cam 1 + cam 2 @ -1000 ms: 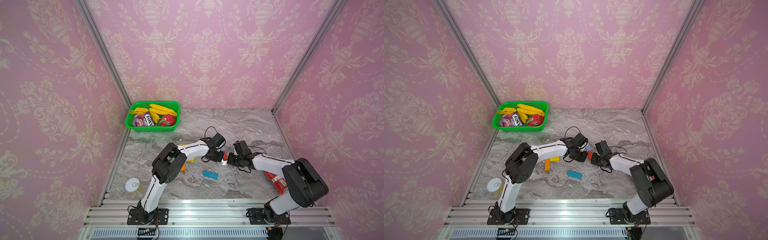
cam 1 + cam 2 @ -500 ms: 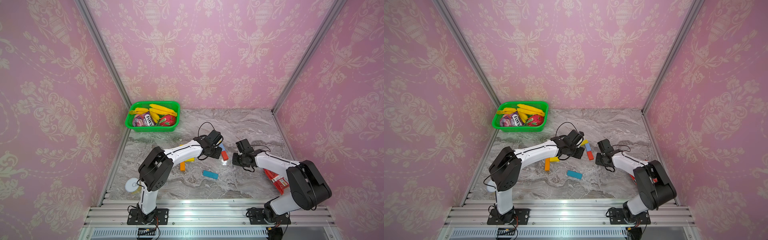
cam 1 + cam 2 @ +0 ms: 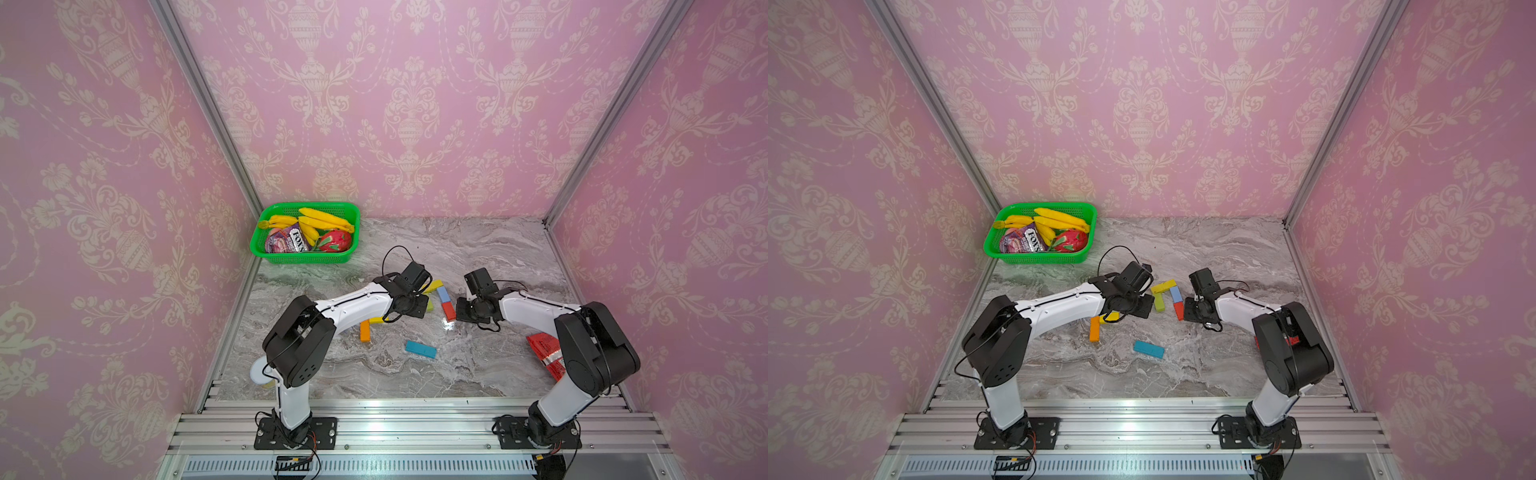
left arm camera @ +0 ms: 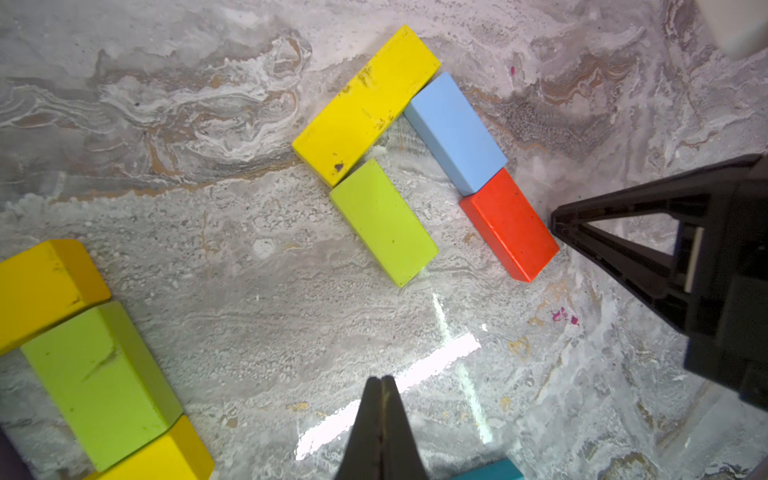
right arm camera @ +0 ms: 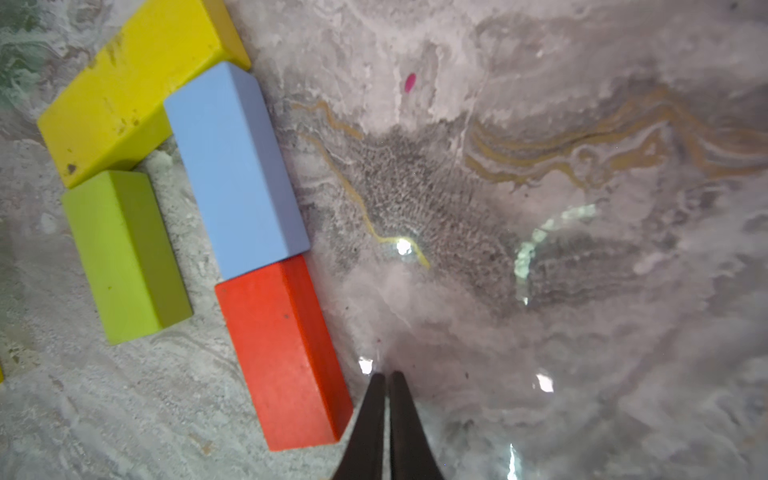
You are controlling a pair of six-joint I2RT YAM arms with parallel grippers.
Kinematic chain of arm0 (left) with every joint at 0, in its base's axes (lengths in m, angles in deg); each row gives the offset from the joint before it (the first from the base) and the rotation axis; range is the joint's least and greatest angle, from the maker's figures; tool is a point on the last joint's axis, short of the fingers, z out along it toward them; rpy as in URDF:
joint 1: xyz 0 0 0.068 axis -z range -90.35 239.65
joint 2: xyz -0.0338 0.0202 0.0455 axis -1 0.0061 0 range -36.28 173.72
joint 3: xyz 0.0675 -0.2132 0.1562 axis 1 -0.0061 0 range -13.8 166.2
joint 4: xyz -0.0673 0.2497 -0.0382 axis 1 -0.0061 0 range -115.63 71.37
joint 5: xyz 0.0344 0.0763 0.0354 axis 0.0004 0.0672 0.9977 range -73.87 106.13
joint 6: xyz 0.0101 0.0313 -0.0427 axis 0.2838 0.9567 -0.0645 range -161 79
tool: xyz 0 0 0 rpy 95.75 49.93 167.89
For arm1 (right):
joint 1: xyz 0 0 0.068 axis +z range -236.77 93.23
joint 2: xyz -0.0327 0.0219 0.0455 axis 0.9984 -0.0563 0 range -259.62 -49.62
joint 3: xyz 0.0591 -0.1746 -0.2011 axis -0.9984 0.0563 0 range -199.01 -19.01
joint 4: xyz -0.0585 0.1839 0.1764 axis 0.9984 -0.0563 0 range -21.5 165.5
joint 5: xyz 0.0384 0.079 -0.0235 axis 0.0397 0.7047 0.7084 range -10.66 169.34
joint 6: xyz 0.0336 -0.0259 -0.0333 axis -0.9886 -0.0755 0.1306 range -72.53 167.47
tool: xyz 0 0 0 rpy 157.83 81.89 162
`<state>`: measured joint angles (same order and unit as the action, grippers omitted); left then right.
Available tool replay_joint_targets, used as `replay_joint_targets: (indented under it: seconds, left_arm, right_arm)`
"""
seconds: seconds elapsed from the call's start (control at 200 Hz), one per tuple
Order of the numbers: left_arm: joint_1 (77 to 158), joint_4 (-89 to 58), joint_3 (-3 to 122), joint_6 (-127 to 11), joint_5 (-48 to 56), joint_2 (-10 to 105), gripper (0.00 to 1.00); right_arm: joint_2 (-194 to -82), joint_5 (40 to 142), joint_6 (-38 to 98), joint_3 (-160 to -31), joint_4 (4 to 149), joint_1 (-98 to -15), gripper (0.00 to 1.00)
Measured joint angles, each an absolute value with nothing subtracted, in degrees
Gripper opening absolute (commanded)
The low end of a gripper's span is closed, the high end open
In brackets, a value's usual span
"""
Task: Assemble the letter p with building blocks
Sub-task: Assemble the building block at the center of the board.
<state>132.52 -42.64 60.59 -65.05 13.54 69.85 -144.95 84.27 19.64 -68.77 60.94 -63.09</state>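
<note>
Four building blocks lie joined on the marble: a yellow block (image 4: 365, 106), a light blue block (image 4: 455, 133) and a red block (image 4: 509, 224) end to end under one end, and a lime green block (image 4: 384, 222) under the other. In both top views the red block (image 3: 449, 311) (image 3: 1178, 309) lies between the grippers. My left gripper (image 4: 381, 380) (image 3: 415, 309) is shut and empty, just left of the lime block (image 3: 1159, 303). My right gripper (image 5: 385, 376) (image 3: 459, 309) is shut and empty, its tip beside the red block (image 5: 282, 349).
Loose blocks lie near the left arm: orange (image 3: 365, 331), teal (image 3: 420, 349), yellow (image 3: 380, 320). More yellow (image 4: 41, 286) and lime (image 4: 99, 382) ones show in the left wrist view. A green basket (image 3: 266, 255) holds bananas. A red packet (image 3: 546, 353) lies right.
The two grippers, close together over the blocks a second ago, have drawn apart. The left arm has pulled back to the left. The right gripper backed off, then returned beside the red block.
</note>
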Motion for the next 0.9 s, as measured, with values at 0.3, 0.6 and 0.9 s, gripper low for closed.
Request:
replay_joint_targets:
  seconds: [0.3,0.6,0.9]
  left_arm:
    - [130.47,-41.41,59.67,-65.03,13.52,69.67,0.0]
    - [129.81,-39.1,56.48,-65.07,12.32,69.13,0.0]
    - [129.4,-37.81,55.15,-65.92,11.42,69.11,0.0]
  right_arm:
    - [-144.05,86.21,16.84,-67.5,61.68,-58.72,0.09]
    - [-142.8,86.5,14.04,-66.76,61.11,-55.7,0.09]
    - [-145.1,86.5,14.02,-68.88,60.98,-55.7,0.1]
